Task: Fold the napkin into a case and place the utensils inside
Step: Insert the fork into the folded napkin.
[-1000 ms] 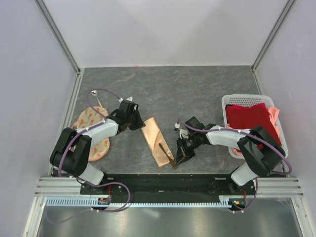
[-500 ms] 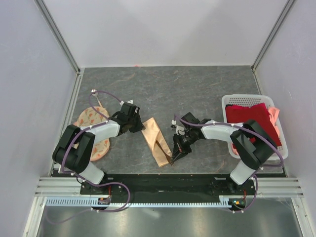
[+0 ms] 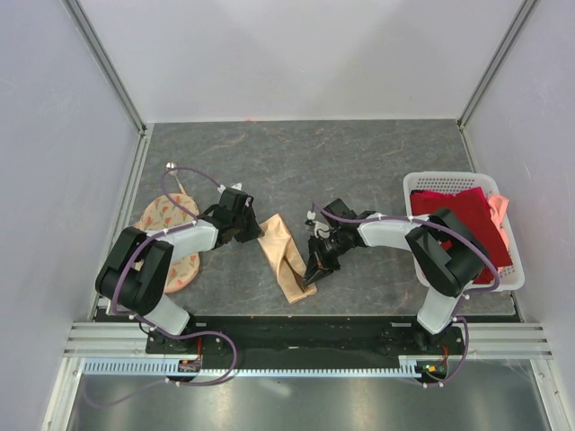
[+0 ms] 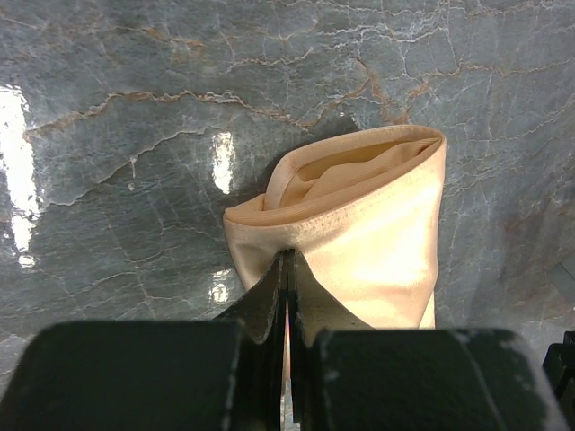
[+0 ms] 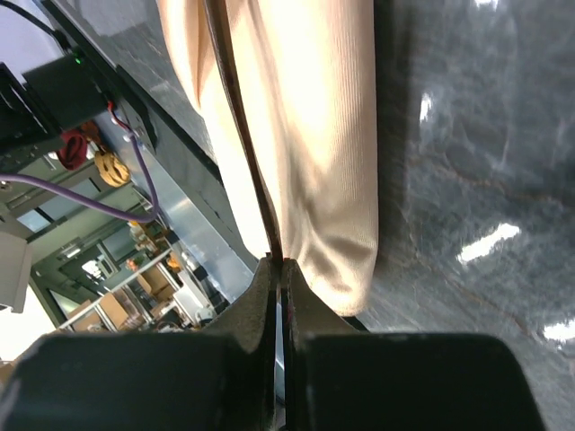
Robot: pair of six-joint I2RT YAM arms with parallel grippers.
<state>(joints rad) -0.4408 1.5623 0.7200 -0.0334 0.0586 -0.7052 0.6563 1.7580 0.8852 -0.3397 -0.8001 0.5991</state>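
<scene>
The peach-orange napkin is folded into a narrow case (image 3: 283, 260) lying slantwise between the arms. In the left wrist view the case (image 4: 368, 233) has its mouth (image 4: 359, 166) gaping open at the far end. My left gripper (image 3: 254, 227) is shut on the case's far left corner. My right gripper (image 3: 314, 268) is shut on the thin dark brown stick (image 5: 235, 117), which runs along the top of the case (image 5: 314, 117) towards its mouth. A spoon shows at the upper left.
A white lattice basket (image 3: 433, 180) with dark red cloth (image 3: 454, 215) stands at the right. A round cream printed cloth (image 3: 164, 224) lies under the left arm. The black base rail (image 3: 287, 328) runs close to the case's near end.
My right gripper has moved left and away from the rail with the stick, sliding it further along the case. The case has kept about the same width and place. The left gripper stays put.
</scene>
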